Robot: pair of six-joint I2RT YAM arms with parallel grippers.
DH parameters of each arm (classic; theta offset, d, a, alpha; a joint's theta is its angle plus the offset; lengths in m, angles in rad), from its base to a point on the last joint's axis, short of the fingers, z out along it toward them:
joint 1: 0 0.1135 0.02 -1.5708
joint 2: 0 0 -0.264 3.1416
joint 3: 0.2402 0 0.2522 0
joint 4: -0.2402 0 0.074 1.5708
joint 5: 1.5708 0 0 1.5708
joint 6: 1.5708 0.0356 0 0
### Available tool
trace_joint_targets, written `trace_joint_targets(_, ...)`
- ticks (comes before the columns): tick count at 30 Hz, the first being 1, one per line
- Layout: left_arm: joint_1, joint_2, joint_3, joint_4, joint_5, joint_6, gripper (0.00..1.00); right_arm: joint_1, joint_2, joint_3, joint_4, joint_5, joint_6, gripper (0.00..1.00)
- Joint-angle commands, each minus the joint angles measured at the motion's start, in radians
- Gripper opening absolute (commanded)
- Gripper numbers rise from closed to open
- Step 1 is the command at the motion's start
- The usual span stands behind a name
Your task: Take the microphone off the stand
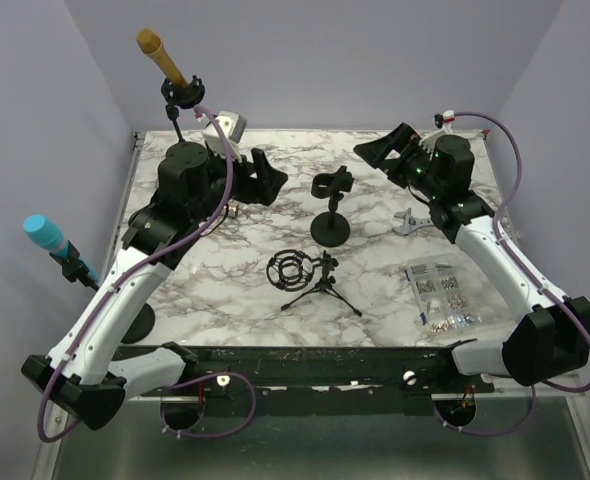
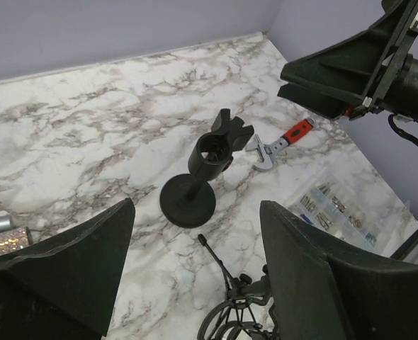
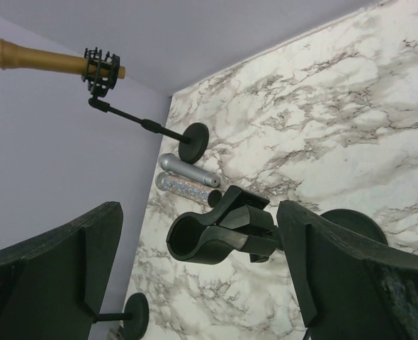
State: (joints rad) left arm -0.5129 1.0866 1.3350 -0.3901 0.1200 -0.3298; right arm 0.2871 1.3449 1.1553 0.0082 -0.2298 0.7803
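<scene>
Nearest the wrist lenses are the end effectors' own fingers. The left end effector (image 2: 195,212) has its fingers apart and grips nothing. The right end effector (image 3: 198,212) is spread wide and is also empty, with the clip of an empty stand (image 1: 331,230) framed beyond its fingers, not touched.

We take the gold microphone (image 1: 162,55) as the task's thing. A blue microphone (image 1: 46,233) also sits in a stand at the left edge, and we cannot tell which is meant. The gold microphone is seated in a shock-mount clip (image 1: 183,93) atop a tilted stand (image 3: 194,142) at the back left corner of the bench (image 1: 225,290), its head angled upward.

We judge the body to be rigid, smooth and tapered, moderately heavy for its size, and the grille head to dent easily. Take hold on the bare handle between clip and head, never on the grille. Expect the smooth finish to slip under a light grip. We judge the stand to be light and top-heavy; withdraw the microphone along its own axis, or the stand may tip.

Beside the stand's base lie a silver microphone (image 3: 188,172) and a glitter microphone (image 3: 184,190). Farther out are a tripod shock mount (image 1: 310,278), a wrench (image 2: 280,145) and a parts box (image 1: 441,295).
</scene>
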Motion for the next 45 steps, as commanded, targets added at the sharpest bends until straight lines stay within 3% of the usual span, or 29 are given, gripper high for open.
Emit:
trace_joint_targets(1,-0.020,0.072,0.042,-0.027,0.114,-0.017,0.74,0.003,-0.027,-0.056,0.133,0.031,0.091,0.97)
trace_joint_targets(14,-0.137,0.023,0.051,-0.059,-0.035,0.057,0.76,0.101,-0.016,-0.054,0.133,0.092,0.126,0.96)
trace_joint_targets(25,-0.139,-0.168,-0.086,0.082,-0.397,0.155,0.77,0.222,-0.111,-0.066,0.163,0.148,0.077,0.96)
trace_joint_targets(31,-0.136,-0.196,-0.151,0.193,-0.556,0.216,0.91,0.224,-0.215,-0.100,0.125,0.156,0.021,0.96)
trace_joint_targets(39,-0.048,-0.100,-0.118,0.300,-0.613,0.100,0.99,0.224,-0.372,-0.244,0.214,0.189,-0.061,0.97)
trace_joint_targets(45,0.147,0.020,-0.072,0.427,-0.528,-0.006,0.98,0.224,-0.422,-0.311,0.230,0.206,-0.123,0.99)
